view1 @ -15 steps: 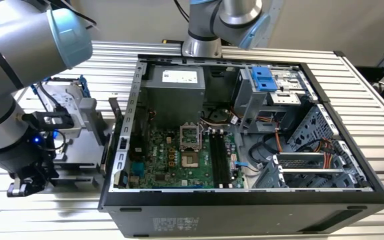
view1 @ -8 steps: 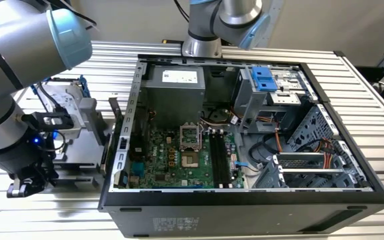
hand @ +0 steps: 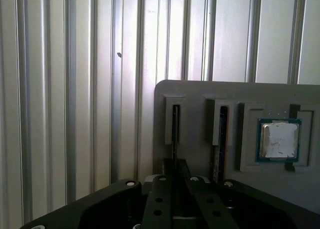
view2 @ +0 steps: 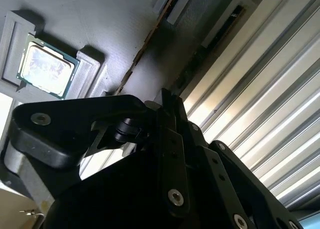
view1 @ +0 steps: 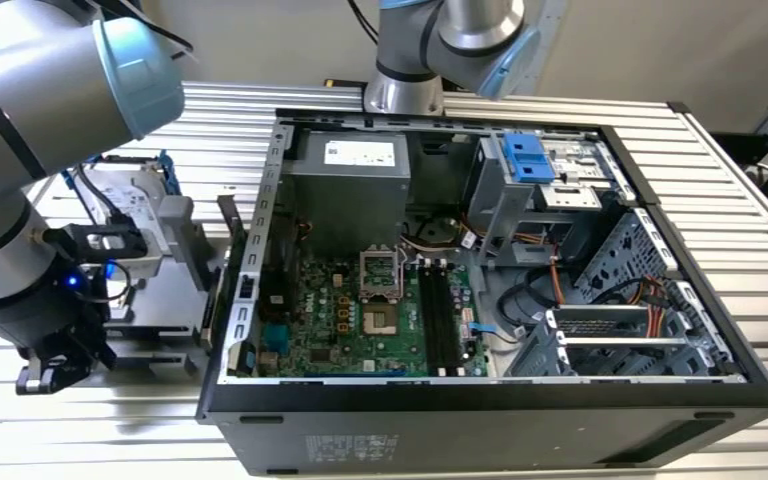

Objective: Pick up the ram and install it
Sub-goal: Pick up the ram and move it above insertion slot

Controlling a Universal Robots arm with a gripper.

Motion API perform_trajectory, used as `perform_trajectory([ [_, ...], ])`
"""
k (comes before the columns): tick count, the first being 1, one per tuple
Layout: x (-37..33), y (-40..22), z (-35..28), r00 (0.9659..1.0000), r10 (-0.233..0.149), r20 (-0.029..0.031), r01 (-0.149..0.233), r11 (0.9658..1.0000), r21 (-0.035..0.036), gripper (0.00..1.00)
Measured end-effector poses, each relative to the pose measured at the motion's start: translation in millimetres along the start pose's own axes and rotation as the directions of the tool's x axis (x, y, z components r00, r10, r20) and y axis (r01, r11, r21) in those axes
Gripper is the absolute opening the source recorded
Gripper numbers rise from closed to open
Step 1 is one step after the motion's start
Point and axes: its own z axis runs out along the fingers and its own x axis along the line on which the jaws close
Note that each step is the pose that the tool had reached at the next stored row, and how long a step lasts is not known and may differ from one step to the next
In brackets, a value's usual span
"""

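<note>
The ram [hand: 175,124] is a thin stick standing on edge in a slot of a grey holder plate [hand: 200,91]. In the second wrist view the ram [view2: 150,44] shows as a narrow line on the plate [view2: 115,19]. In both wrist views my gripper [hand: 175,164] [view2: 166,103] sits right over that slot. Its black fingers [hand: 161,194] are drawn close together about the stick's near end. The ram still sits in its slot. In the exterior view the arm's wrist [view1: 91,250] hangs over the plate [view1: 144,325], at the view's left of the open computer case [view1: 491,400].
A second stick [hand: 222,134] stands in the neighbouring slot, and a processor chip [hand: 278,140] [view2: 47,71] lies in a recess beside it. Inside the case, the green motherboard [view1: 317,320] carries long black slots [view1: 444,320]. A ribbed metal table [view1: 744,180] lies under everything.
</note>
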Motion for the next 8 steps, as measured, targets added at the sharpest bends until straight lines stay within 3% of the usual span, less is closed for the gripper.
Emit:
perform_trajectory([
  [7,0.0,0.0,0.0,1.0000,-0.001,-0.0001,0.001,1.0000,0.0000,1.00],
  [8,0.0,0.0,0.0,1.0000,-0.001,-0.0001,0.001,1.0000,0.0000,0.00],
])
